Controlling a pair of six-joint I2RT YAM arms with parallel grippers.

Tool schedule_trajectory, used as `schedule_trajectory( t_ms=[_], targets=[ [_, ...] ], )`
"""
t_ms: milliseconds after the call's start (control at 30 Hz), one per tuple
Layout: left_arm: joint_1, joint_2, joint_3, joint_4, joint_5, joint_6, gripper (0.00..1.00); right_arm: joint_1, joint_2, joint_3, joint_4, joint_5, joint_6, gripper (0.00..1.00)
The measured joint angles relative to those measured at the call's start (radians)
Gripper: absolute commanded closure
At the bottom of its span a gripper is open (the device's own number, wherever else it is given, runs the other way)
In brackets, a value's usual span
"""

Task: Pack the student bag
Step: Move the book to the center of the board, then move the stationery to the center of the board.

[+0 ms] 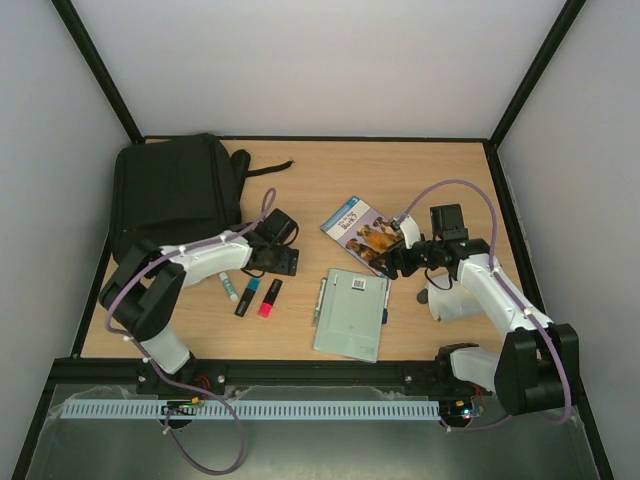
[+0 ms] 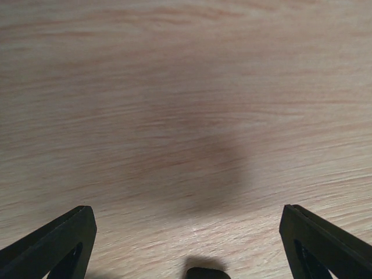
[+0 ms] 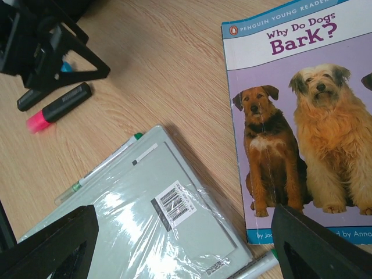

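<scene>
Left fingers and right fingers are held apart, empty; the student bag is set in the ten o'clock corner of the table.

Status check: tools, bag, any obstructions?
Left tool open, empty, over bare tabletop. Right tool open, empty, above book and wrapped board. Student bag flat, far left. Only the left arm near it.

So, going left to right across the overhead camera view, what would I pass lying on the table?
student bag → white marker → blue highlighter → pink highlighter → grey wrapped notebook
</scene>
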Motion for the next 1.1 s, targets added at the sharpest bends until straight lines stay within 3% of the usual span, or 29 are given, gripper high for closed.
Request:
schedule_trajectory(
  t_ms=[500, 867, 1100],
  targets=[
    [-0.220, 0.145, 0.070, 0.070, 0.063, 0.047, 0.11, 0.000, 0.009, 0.000, -0.003, -0.001, -0.016, 0.18],
    [-0.244, 0.151, 0.056, 0.064, -0.004, 0.032, 0.13, 0.000, 0.009, 0.000, -0.005, -0.001, -0.021, 0.18],
    [-0.186, 0.007, -0.110, 0.032, -0.051, -0.030, 0.13, 0.000, 0.009, 0.000, -0.011, -0.001, -0.023, 0.18]
  ],
)
